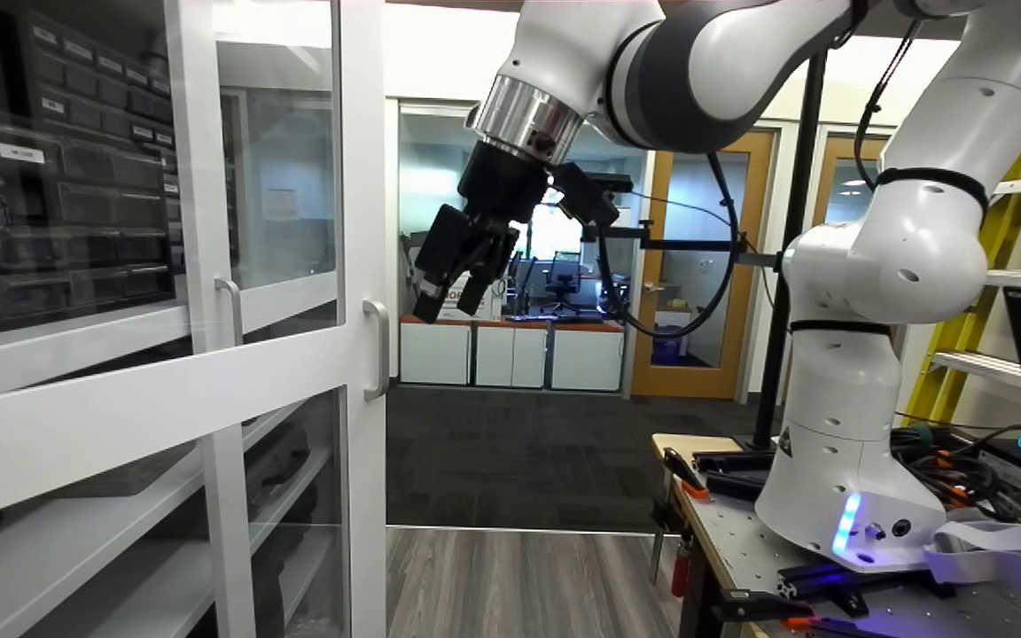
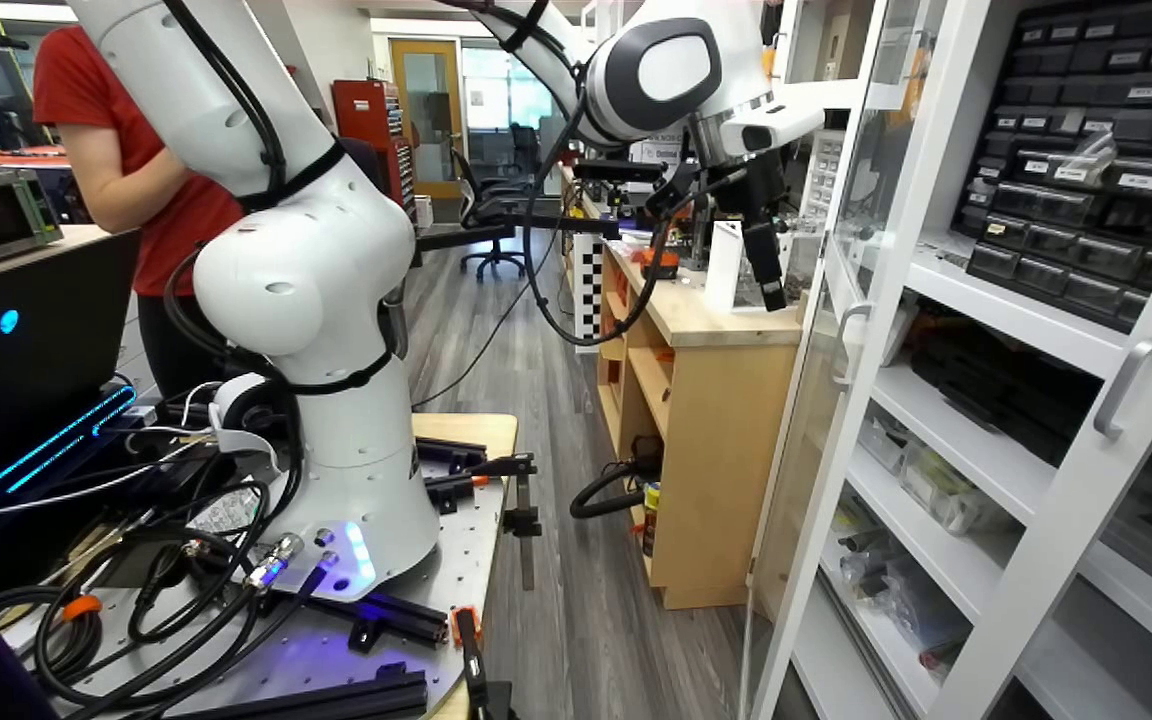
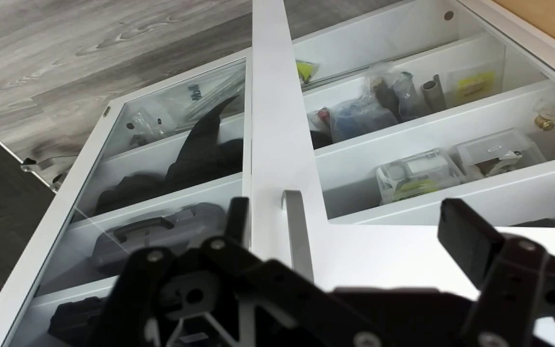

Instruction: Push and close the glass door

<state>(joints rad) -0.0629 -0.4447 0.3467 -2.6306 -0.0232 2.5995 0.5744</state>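
While the white arm reaches high and left from the table on the right in an exterior view, its wrist is tipped so the black gripper slants down and left. Its fingers are spread wide apart, with nothing held. Left of them, the glass door stands ajar on the white cabinet, its free edge and handle out to the right; a gap shows between that edge and the fingertips. Grey plank floor lies between door and table, and in an exterior view a wooden counter stands just beyond the door.
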